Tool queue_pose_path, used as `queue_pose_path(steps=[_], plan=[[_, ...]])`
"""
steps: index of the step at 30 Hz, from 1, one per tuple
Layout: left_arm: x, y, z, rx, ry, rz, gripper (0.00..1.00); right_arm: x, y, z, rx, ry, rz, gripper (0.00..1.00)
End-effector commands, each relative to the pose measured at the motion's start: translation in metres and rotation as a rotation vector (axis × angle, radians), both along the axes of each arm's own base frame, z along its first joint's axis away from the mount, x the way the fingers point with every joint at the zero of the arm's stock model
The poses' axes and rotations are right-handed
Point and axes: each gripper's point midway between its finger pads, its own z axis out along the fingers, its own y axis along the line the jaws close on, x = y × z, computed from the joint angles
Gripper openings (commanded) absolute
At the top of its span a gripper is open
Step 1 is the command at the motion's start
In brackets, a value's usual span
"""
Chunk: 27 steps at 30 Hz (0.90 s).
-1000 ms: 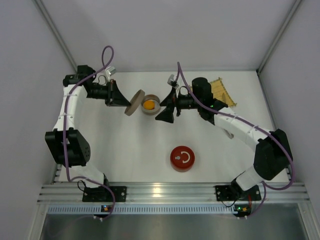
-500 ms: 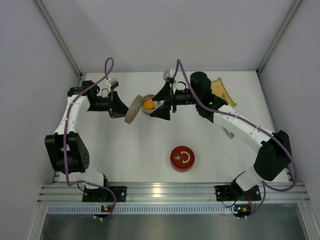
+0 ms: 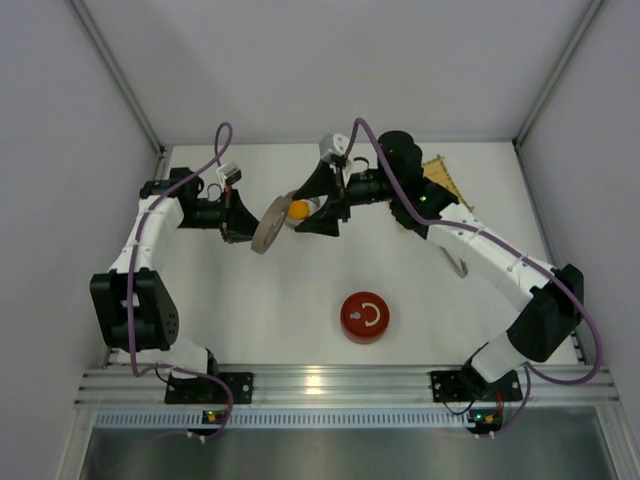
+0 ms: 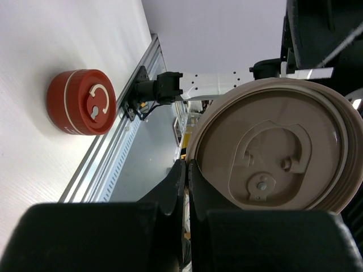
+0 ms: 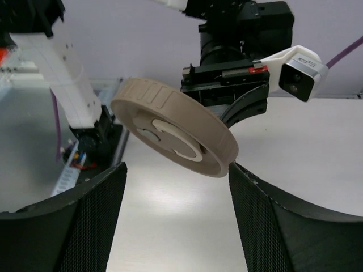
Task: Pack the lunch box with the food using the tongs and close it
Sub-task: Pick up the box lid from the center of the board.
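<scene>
A beige round lid [image 3: 268,223] hangs tilted above the table, and my left gripper [image 3: 244,221] is shut on its rim. In the left wrist view the lid [image 4: 278,147] fills the right side, with the gripper [image 4: 189,165] pinching its edge. Just right of the lid sits the lunch box [image 3: 305,213] with an orange piece of food [image 3: 299,209] inside. My right gripper [image 3: 319,207] stands open over the box. In the right wrist view its jaws [image 5: 176,170] flank the lid [image 5: 176,127] without holding it. A silvery end of the tongs [image 3: 456,265] peeks from under the right forearm.
A red round container [image 3: 366,317] stands in the middle front of the table and shows in the left wrist view as well [image 4: 82,102]. A bamboo mat [image 3: 447,182] lies at the back right, partly under the right arm. White walls enclose the table.
My left gripper has carried the lid toward the front of the table and tipped it closer to the lunch box. The right gripper has shifted left over the box and its jaws have narrowed.
</scene>
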Motion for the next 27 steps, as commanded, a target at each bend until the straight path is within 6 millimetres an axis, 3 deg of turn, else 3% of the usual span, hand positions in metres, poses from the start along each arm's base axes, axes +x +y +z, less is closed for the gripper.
queue_pose_path(steps=[1,2,12,22,27], plan=[[-0.015,-0.005,0.046,-0.226,-0.062,-0.045,0.0,-0.032,0.011,0.017,-0.033,-0.26,0.097,0.71],[-0.016,-0.006,0.045,-0.227,-0.058,-0.052,0.0,-0.035,0.018,0.009,-0.069,-0.36,0.097,0.71],[-0.023,-0.008,0.053,-0.224,-0.078,-0.063,0.0,-0.032,0.02,-0.009,-0.132,-0.32,0.051,0.67],[-0.019,-0.007,0.059,-0.227,-0.076,-0.062,0.0,-0.019,-0.006,-0.021,-0.159,-0.274,-0.03,0.66],[-0.017,-0.007,0.059,-0.227,-0.057,-0.061,0.0,-0.024,-0.015,-0.026,-0.18,-0.273,-0.032,0.66]])
